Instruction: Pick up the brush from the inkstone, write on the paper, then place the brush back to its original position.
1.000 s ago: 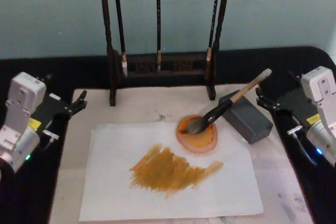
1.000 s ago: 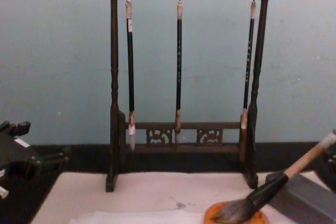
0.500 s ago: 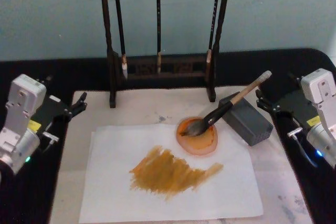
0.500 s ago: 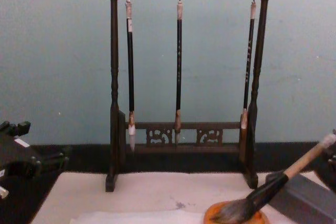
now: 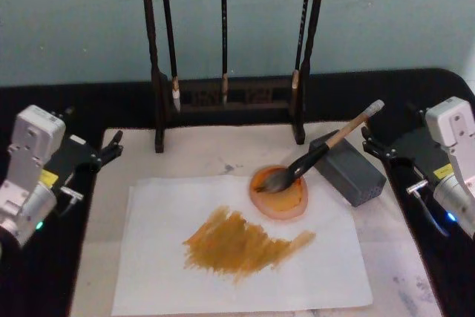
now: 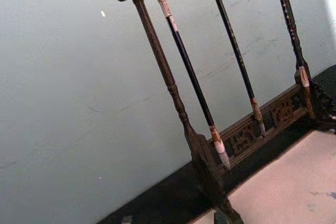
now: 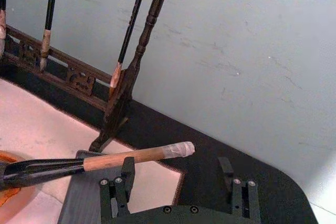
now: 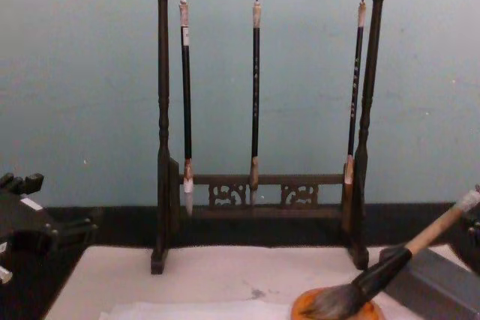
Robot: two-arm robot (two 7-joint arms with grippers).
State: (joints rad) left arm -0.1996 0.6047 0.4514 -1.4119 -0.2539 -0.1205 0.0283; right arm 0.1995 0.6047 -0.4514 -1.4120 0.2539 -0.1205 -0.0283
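Note:
The brush (image 5: 312, 159) lies slanted, its bushy tuft in an orange dish (image 5: 286, 200) and its shaft leaning on the dark grey inkstone block (image 5: 352, 172). Its white-capped handle end points toward my right gripper (image 5: 368, 143). That gripper is open just right of the block, and the wrist view shows its open fingers (image 7: 126, 174) empty, with the brush handle (image 7: 136, 156) just beyond them. The paper (image 5: 163, 257) lies in front of the dish and bears a broad ochre smear. My left gripper (image 5: 113, 146) hovers open at the mat's left edge, holding nothing. The chest view shows the brush (image 8: 390, 267) low at right.
A dark wooden rack (image 5: 223, 98) stands at the back with three slim brushes (image 8: 256, 95) hanging from it. The off-white mat (image 5: 200, 154) lies on a black table (image 5: 371, 87). A pale green wall rises behind.

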